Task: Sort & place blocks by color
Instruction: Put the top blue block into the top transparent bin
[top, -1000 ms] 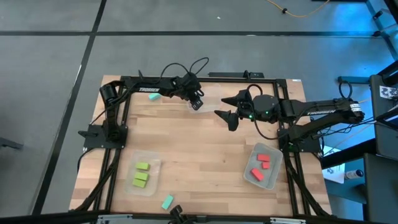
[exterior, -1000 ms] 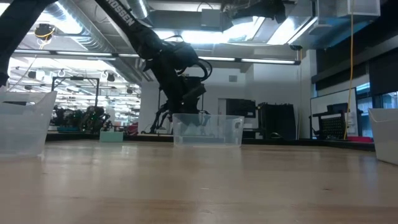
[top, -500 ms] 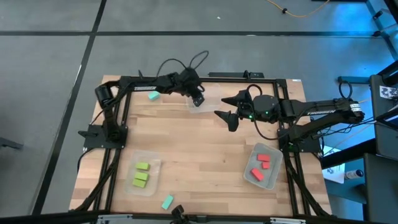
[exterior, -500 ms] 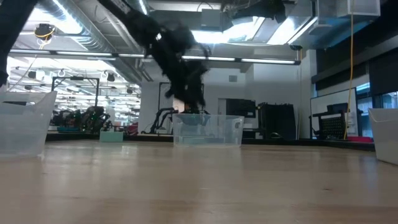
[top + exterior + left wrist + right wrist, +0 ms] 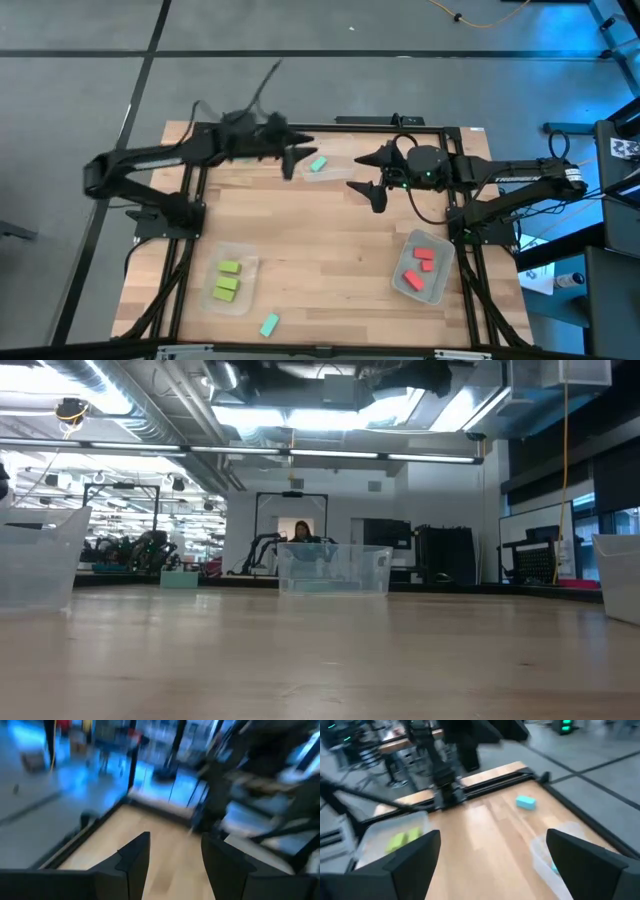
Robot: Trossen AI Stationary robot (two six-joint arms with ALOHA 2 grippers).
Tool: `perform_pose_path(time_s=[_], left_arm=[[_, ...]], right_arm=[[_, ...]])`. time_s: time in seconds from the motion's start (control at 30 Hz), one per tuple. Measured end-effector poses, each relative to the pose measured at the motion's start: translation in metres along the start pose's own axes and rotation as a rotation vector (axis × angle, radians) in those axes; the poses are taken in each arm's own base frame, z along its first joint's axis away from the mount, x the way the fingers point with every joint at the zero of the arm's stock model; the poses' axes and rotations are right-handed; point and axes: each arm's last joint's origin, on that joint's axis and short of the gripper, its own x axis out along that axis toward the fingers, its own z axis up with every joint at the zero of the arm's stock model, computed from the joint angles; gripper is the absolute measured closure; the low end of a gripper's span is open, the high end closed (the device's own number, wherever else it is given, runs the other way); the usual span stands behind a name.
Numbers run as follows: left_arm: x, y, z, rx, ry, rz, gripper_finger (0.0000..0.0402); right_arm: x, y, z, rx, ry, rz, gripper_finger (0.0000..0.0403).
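One teal block (image 5: 318, 164) lies in the clear tub (image 5: 330, 170) at the table's far middle. A second teal block (image 5: 268, 324) lies on the wood near the front edge, and a third (image 5: 525, 802) lies on the table far left. Lime green blocks (image 5: 227, 281) fill the near-left tub, and red-pink blocks (image 5: 420, 266) the near-right tub. My left gripper (image 5: 293, 160) is open and empty, raised just left of the far tub. My right gripper (image 5: 362, 172) hangs open and empty to that tub's right.
The black frame rail (image 5: 330, 126) runs along the table's far edge behind the far tub. In the low view the far tub (image 5: 333, 570) stands mid-table, with the other tubs' walls (image 5: 35, 555) (image 5: 620, 575) at either side. Bare wood (image 5: 320, 250) lies between the tubs.
My left gripper has risen from over the far tub and drawn back toward the table's left edge, tipping from pointing down to nearly level. A teal block now shows in the tub where the gripper stood.
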Motion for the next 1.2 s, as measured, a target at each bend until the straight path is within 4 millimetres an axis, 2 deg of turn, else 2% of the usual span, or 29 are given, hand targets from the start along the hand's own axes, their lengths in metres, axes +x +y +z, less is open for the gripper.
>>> perform_pose_path(time_s=[0.1, 0.2, 0.4, 0.57, 1.07, 1.2], left_arm=[[-0.028, -0.026, -0.013, -0.012, -0.147, -0.077, 0.0234], [-0.050, -0.042, -0.029, 0.005, -0.242, -0.183, 0.0234], [-0.079, -0.049, -0.046, 0.050, -0.291, -0.256, 0.0234], [-0.088, -0.048, -0.041, 0.068, -0.325, -0.258, 0.0236], [-0.088, -0.047, -0.043, 0.087, -0.309, -0.250, 0.0236], [-0.088, -0.044, -0.042, -0.014, -0.319, -0.147, 0.0236]], right_arm=[[0.000, 0.000, 0.000, -0.033, 0.019, 0.077, 0.0038], [0.000, 0.001, 0.002, -0.041, 0.019, 0.153, 0.0038], [-0.001, 0.006, 0.011, -0.034, -0.069, 0.261, 0.0038], [-0.002, 0.008, 0.019, -0.029, -0.141, 0.301, 0.0038], [-0.002, 0.008, 0.017, -0.002, -0.119, 0.291, 0.0038], [-0.002, 0.009, 0.017, -0.007, -0.119, 0.295, 0.0038]])
